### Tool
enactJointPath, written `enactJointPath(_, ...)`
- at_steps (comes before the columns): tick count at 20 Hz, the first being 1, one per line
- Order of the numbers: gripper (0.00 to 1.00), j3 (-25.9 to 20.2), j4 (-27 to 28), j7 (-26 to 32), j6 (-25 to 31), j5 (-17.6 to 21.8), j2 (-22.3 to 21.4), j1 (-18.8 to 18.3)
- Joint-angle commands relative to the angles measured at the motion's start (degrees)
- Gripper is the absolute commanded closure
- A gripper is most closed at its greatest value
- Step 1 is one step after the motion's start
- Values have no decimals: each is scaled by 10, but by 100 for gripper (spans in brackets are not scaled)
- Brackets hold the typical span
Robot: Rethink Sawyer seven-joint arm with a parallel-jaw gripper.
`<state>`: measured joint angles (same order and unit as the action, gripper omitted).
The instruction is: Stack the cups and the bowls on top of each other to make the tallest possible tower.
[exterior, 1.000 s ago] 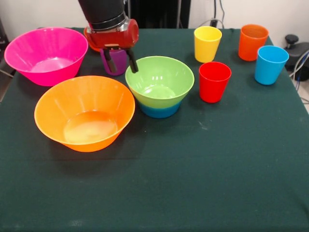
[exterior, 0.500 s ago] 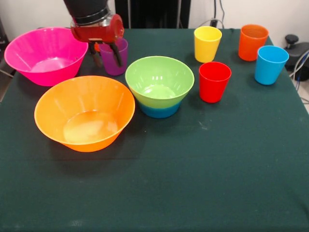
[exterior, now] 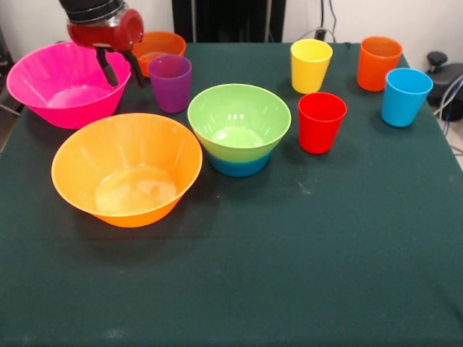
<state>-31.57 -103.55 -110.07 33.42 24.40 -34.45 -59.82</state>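
Green bowl [exterior: 239, 121] sits nested in a blue bowl [exterior: 239, 165]; the other bowls and cups stand empty, while the gripper [exterior: 121, 70] hangs released, fingers spread.

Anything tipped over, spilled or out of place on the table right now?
Nothing stands out. All five cups stand upright, the bowls sit open side up, and the green bowl is nested squarely in the blue bowl. The gripper hangs over the pink bowl's rim, jaws open and empty.

Dk green table [exterior: 304, 275], white wall [exterior: 427, 22] behind.
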Motion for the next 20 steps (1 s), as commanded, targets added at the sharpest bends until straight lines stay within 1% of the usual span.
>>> enactJointPath(1, 0, 1, -39, 78, 10, 75, 9, 32)
enactJointPath(5, 0, 34, -44, 18, -55, 114, 28, 70)
enactJointPath(8, 0, 46, -42, 3, -73, 131, 36, 80)
enactJointPath(15, 0, 66, -19, -1, -97, 156, 66, 94)
enactJointPath(20, 0, 59, -24, 26, -88, 156, 60, 72)
